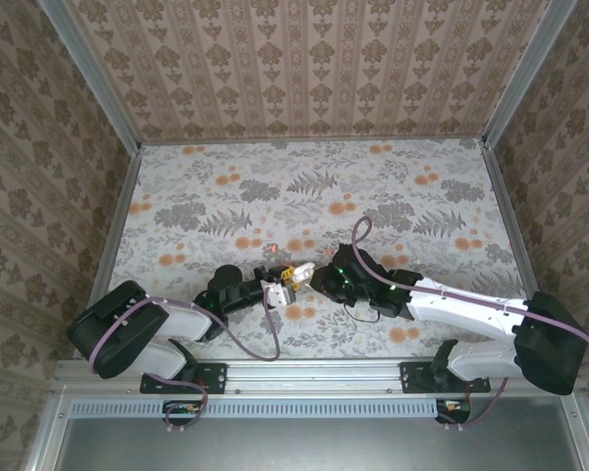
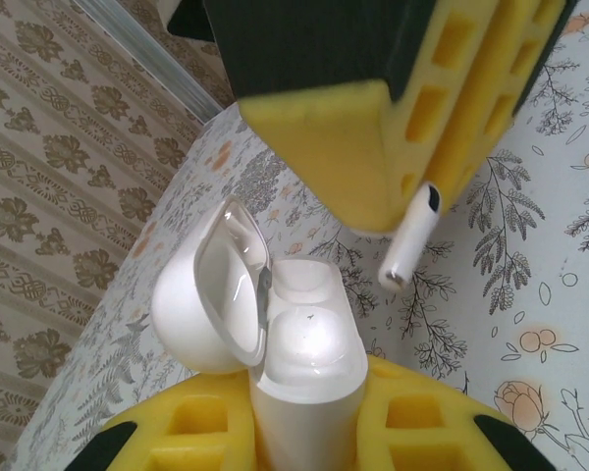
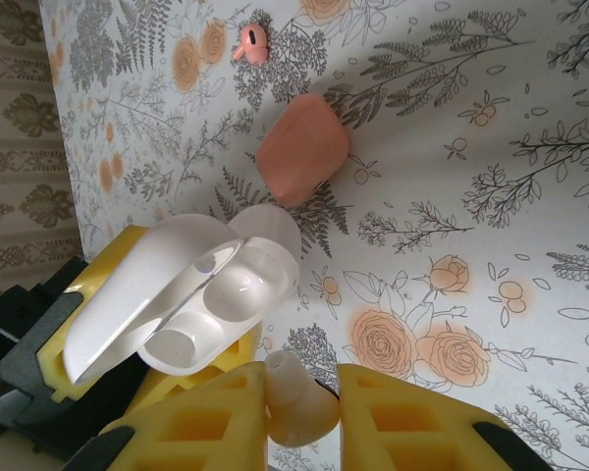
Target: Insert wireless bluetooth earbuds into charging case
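Left wrist view: left tool clamps the lid-open white charging case, right tool pinching a white earbud near it. Right wrist view adds a closed coral case and coral earbud, apart, around the middle of the counter.

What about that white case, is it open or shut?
Open: on the white case, the lid is swung back, baring both wells.

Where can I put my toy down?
Bare: the flowery tabletop along the back wall and both far corners. Crowded: the front middle, where the left tool holds an open white plastic case, the right tool a white earbud, near a rounded coral case.
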Motion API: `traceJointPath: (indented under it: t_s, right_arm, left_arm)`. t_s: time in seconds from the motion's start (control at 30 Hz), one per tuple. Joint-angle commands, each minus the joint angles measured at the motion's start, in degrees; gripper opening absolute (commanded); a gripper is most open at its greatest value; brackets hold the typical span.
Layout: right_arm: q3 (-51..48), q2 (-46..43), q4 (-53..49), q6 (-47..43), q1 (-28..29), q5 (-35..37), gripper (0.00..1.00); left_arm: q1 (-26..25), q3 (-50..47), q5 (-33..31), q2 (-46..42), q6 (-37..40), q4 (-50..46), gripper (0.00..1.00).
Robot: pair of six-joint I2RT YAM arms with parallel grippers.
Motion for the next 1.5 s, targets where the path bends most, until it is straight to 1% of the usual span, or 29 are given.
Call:
traceJointPath:
  t_s: [0.0,0.13,0.23,0.37,0.43,0.6,0.7,0.8,0.9,1.07,1.23,1.47]
  right_arm:
    - [0.22,1.26,2.38,1.87,0.06,-1.64,0.23]
    - [-0.20,1.18,3.17,2.41,-0.10,-1.55,0.23]
    - [0.22,0.73,1.88,1.81,-0.24,-1.50,0.23]
    - [-1.23,-2.67,0.10,-0.19,-0.95,0.08,0.23]
    - [-1.55,-4.89,-0.46,-3.44,-1.00,1.21,0.22]
    - [0.52,-9.42,-6.68,-14.68,-1.04,3.70,0.22]
    - [2.26,-10.00,-9.32,-17.99,-0.99,4.10,0.23]
    - [5.97,-7.72,-14.90,-17.48,-0.99,4.14,0.22]
    - [8.53,-5.76,-17.22,-14.92,-0.53,4.09,0.22]
    - [10.30,-2.06,-16.57,-10.29,-0.51,2.59,0.22]
    - [12.74,2.01,-15.41,-8.15,0.06,0.56,0.22]
    - [14.96,6.23,-14.53,-5.69,0.08,-1.23,0.22]
  left_arm:
    - [-0.54,-0.69,-0.16,-0.47,1.22,1.62,0.02]
    - [-0.62,-0.89,-0.03,-1.23,1.78,1.21,0.02]
    - [-0.63,-0.88,0.15,-1.54,1.77,0.84,0.02]
    - [-0.52,-0.97,1.59,-1.73,0.48,1.17,0.02]
    - [-0.14,-0.89,3.15,-1.99,-1.59,1.33,0.01]
    - [1.81,-0.93,8.43,-3.27,-8.38,1.83,0.02]
    - [2.69,-0.71,9.56,-4.15,-11.48,1.29,0.02]
    - [3.03,-0.02,9.27,-4.87,-13.48,-0.69,0.02]
    - [3.04,0.08,7.74,-4.71,-13.87,-1.32,0.02]
    - [2.99,0.39,5.28,-4.53,-12.84,-2.46,0.02]
    - [2.97,1.13,3.23,-4.71,-12.21,-4.35,0.02]
    - [2.92,1.17,2.05,-4.80,-11.10,-5.41,0.02]
